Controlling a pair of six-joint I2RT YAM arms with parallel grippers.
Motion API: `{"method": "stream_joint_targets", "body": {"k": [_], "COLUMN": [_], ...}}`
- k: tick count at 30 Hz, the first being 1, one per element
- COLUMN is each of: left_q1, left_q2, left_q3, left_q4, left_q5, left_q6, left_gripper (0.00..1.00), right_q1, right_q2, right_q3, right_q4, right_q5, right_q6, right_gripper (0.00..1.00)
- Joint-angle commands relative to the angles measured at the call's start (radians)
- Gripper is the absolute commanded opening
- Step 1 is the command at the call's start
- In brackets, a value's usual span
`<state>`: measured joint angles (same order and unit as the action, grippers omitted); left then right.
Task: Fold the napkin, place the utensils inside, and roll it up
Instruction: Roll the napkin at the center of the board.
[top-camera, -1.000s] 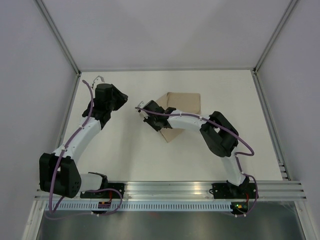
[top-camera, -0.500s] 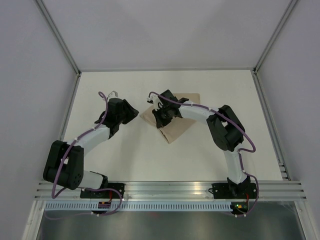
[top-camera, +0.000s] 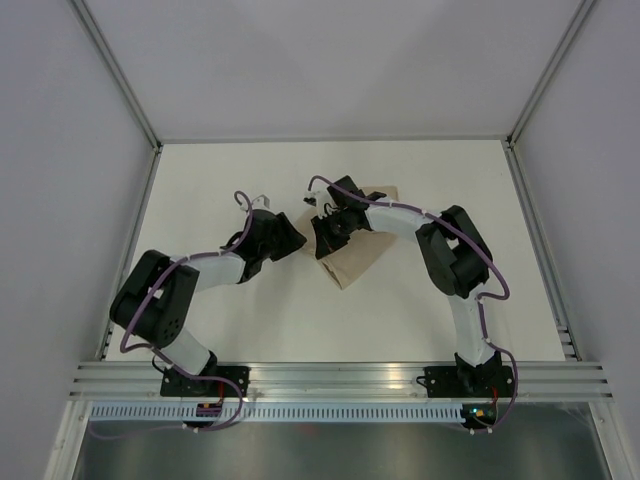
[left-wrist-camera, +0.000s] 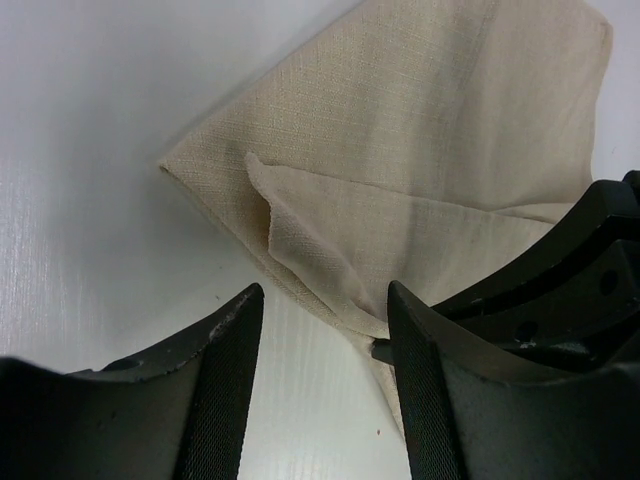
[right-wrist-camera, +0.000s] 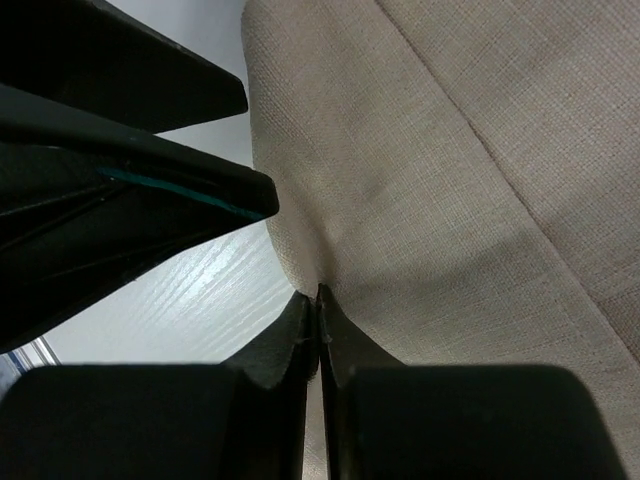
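The napkin (top-camera: 358, 255) is a tan cloth lying folded on the white table, with a loose flap on top in the left wrist view (left-wrist-camera: 420, 150). My right gripper (top-camera: 322, 238) is shut on the napkin's left edge, and the cloth is pinched between its fingertips (right-wrist-camera: 318, 300). My left gripper (top-camera: 296, 243) is open just left of the napkin, its jaws wide apart over bare table at the cloth's edge (left-wrist-camera: 322, 335). The right gripper's black body (left-wrist-camera: 560, 290) is close beside the left gripper's right finger. No utensils are in view.
Grey enclosure walls with metal frame posts (top-camera: 140, 120) surround the white table (top-camera: 250, 310). An aluminium rail (top-camera: 340, 375) runs along the near edge by the arm bases. The two grippers are very close together at the napkin's left side.
My left gripper has swung right and nearer, from the far left up to the napkin's left edge. My right gripper has stayed in place at the napkin's left edge.
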<state>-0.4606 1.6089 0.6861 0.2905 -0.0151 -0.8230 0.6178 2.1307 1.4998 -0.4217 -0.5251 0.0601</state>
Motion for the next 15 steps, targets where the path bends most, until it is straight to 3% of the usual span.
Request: {"method": "stream_joint_targets", "body": {"k": [1,8,12,15], "left_q1": [0.002,0.016,0.037,0.066], "left_q2": [-0.046,-0.234,-0.303,-0.334], "left_q3": [-0.002,0.121,0.252,0.351], "left_q4": [0.046,-0.254,-0.42,-0.499], "left_q5": [-0.006,-0.172,-0.244,-0.259], "left_q6": [-0.033,-0.036,-0.021,-0.011], "left_gripper": [0.59,0.63,0.64,0.64], "right_q1": [0.01,0.051,0.103,0.163], "right_q2": [-0.021,-0.075,-0.11,-0.146], "right_q3": [-0.021,-0.021,-0.021,-0.027], "right_q4": [-0.045,-0.045,-0.043,-0.032], "right_q5": [0.049,0.163,0.298,0.471], "right_q6": [-0.023,-0.036,-0.046,-0.051], "right_gripper": [0.13,0.31,0.43,0.46]}}
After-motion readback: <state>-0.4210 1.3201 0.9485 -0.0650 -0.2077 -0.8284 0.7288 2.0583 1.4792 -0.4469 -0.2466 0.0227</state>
